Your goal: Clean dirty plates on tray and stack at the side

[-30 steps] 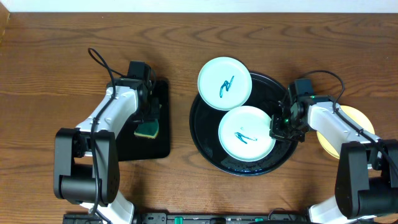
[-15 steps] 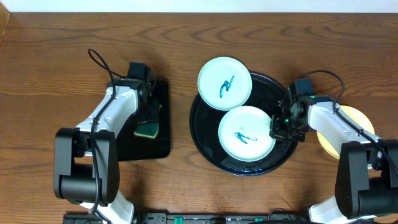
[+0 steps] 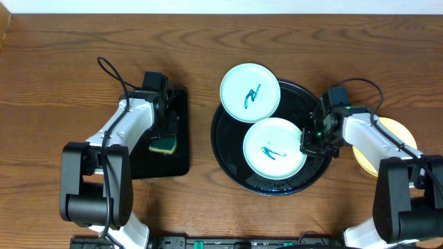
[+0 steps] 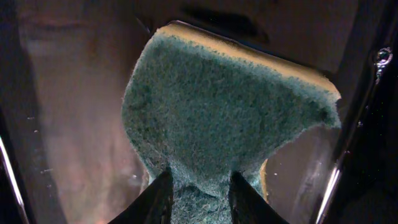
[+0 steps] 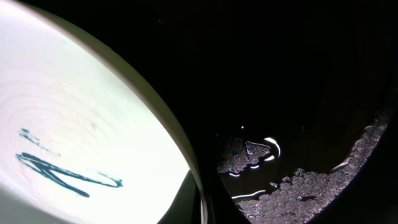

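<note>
On the round black tray (image 3: 220, 142) lies a mint-white plate (image 3: 274, 149) with a teal scribble. My right gripper (image 3: 309, 143) is shut on its right rim. In the right wrist view the gripper (image 5: 200, 196) pinches the rim of the plate (image 5: 74, 112) over the wet tray floor (image 5: 298, 74). A second scribbled plate (image 3: 250, 93) rests over the tray's far left rim. A pale yellow plate (image 3: 396, 126) lies on the table, partly under my right arm. My left gripper (image 3: 166, 128) (image 4: 200, 177) is shut on a green sponge (image 3: 165, 144) (image 4: 230, 106) with a yellow back.
The sponge sits on a smaller rectangular black tray (image 3: 149, 162) left of the round one. A black cable (image 3: 111, 69) loops over the table behind my left arm. Water beads and streaks cover the round tray's floor.
</note>
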